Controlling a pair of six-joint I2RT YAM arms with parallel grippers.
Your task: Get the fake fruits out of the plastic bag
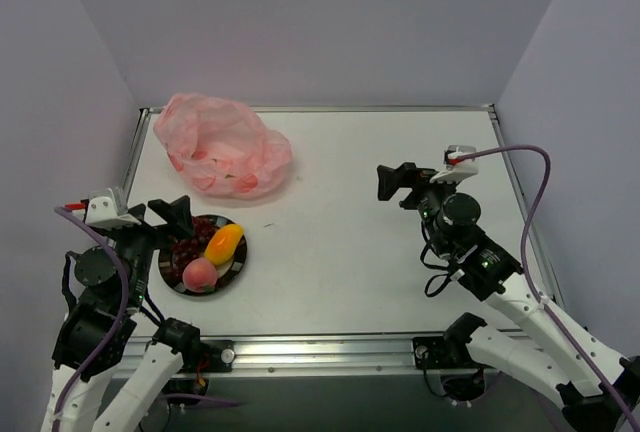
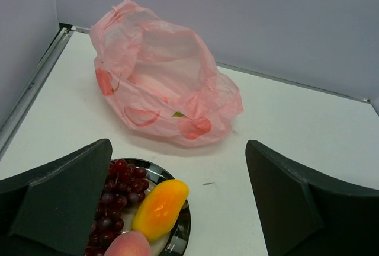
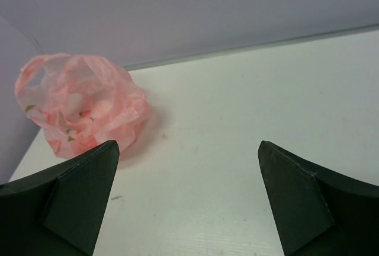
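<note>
a black-rimmed plate (image 1: 229, 281) sits on the white table (image 1: 380, 252), near its front left corner. a metal rail (image 1: 320, 108) borders the table's far edge.

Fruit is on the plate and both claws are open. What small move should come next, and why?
Probably back the left claw away from the plate: the grape bunch, mango and peach already lie on it, the pink bag sits slumped apart, and the right claw is open and empty too.
</note>
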